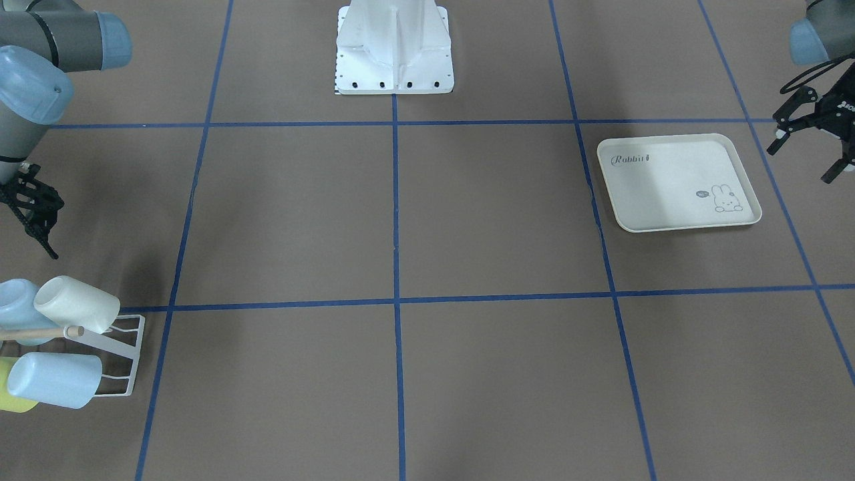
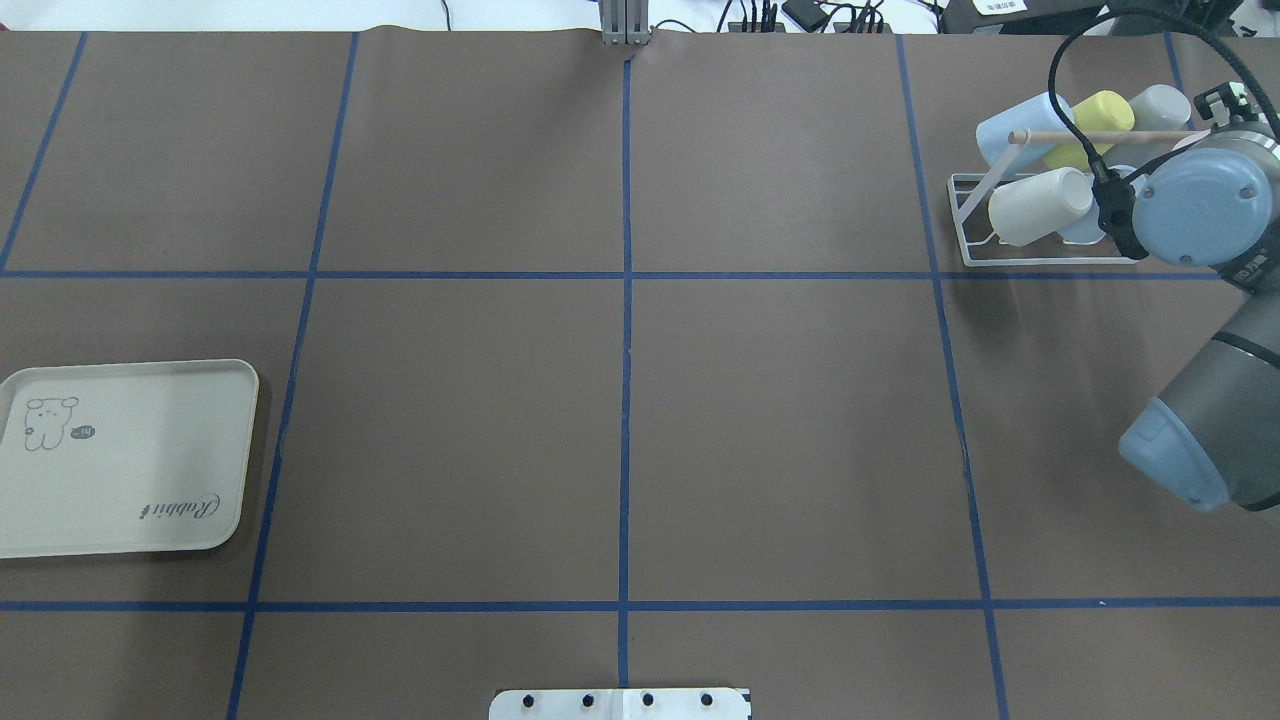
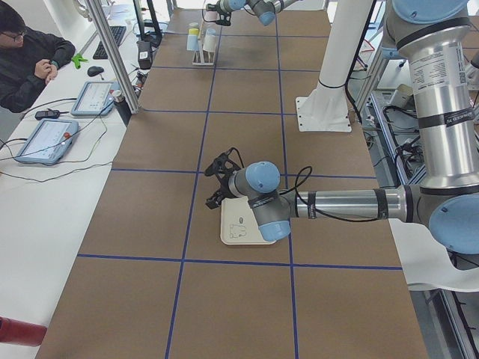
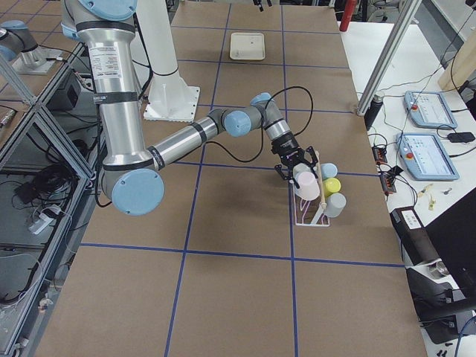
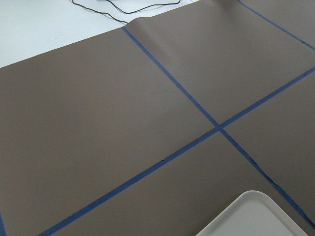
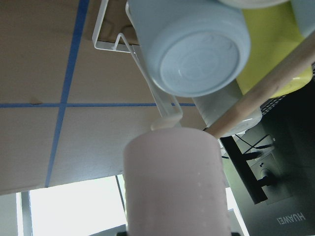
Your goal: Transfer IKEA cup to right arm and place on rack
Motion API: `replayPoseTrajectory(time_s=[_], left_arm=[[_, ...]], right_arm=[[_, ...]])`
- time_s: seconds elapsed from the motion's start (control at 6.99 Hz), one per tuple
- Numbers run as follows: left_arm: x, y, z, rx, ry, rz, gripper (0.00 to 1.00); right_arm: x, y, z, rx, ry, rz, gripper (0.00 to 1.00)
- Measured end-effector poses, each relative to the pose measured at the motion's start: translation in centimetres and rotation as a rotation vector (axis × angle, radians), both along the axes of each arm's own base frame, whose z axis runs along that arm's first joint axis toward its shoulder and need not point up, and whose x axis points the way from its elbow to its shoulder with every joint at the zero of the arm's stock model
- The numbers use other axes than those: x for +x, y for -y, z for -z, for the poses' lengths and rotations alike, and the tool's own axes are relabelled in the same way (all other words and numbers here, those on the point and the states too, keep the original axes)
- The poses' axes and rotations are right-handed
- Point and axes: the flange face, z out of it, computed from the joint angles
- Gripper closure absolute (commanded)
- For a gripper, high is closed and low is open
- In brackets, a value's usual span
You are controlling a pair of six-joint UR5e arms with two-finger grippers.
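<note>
Cream IKEA cup (image 1: 77, 304) rests tilted on the rack (image 1: 107, 345) at the front view's 8 o'clock. Right fingers (image 1: 41, 240): clamped on the pink cup; left fingers (image 1: 835, 166) apart, empty. Withdrawal should be straight, sparing neighbouring cups (image 1: 57, 379).

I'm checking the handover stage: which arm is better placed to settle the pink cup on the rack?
Right. The right gripper hangs at the rack, with the pink cup close in front of its wrist camera. The left gripper is open, empty, far off near the tray.
</note>
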Motion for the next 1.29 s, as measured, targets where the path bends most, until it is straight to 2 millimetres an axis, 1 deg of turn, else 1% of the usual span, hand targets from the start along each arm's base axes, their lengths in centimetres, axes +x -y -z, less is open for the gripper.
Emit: replayPoseTrajectory(time_s=[0.57, 0.86, 1.29], left_arm=[[0.1, 0.1, 0.1, 0.001, -0.001, -0.002, 0.0], [0.1, 0.1, 0.1, 0.001, -0.001, -0.003, 0.0], [0.1, 0.0, 0.1, 0.002, -0.002, -0.002, 0.0]], right_arm=[[-0.3, 0.1, -1.1, -0.013, 0.006, -0.021, 0.71], [-0.9, 0.1, -1.6, -0.018, 0.014, -0.034, 0.7], [-2.0, -0.2, -1.8, -0.017, 0.026, -0.04, 0.68]])
